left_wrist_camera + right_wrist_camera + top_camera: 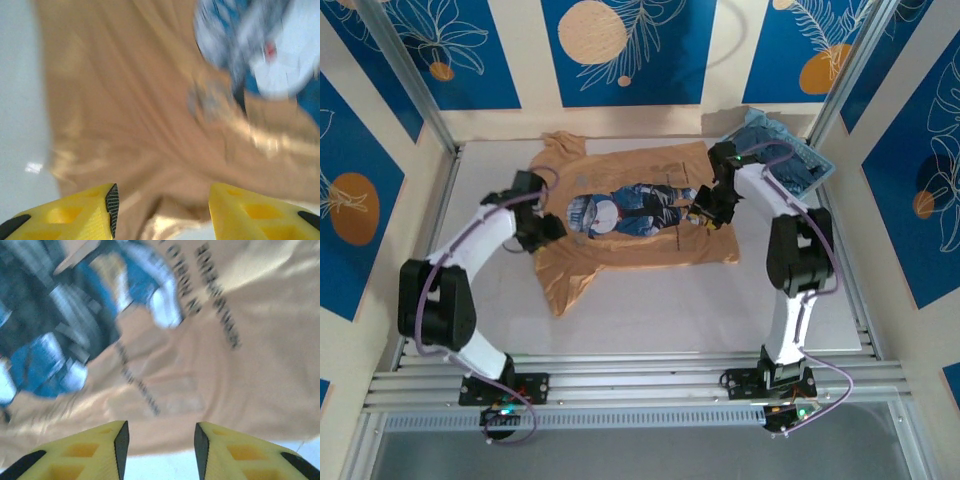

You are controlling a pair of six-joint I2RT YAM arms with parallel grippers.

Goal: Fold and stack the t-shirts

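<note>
From the top external view, the tan-orange t-shirt (pixel 640 250) is being shown lying print-up and mostly flat on the desk (pixel 650 320). The left arm (pixel 475 238) is being held over its left side and the right arm (pixel 765 190) over its right side, near the print. The light blue basket (pixel 800 165) is sitting just beside the shirt's far right corner, so it could be knocked if the right arm is swung wide. One sleeve (pixel 555 285) is being left rumpled at the near left, and it could be dragged crooked into any fold. In the left wrist view, the jaws are being held open above wrinkled cloth, with nothing between the yellow fingers (pixel 85 215). If they are closed there, only the top layer may be pinched and the shirt's two layers pulled apart. In the right wrist view, the jaws are likewise being held apart and empty, the fingers (pixel 90 452) being poised over the shirt beside the print, with bare desk showing past the cloth. A shallow bite there could slip off, and unequal grips on the two sides would skew the fold.
</note>
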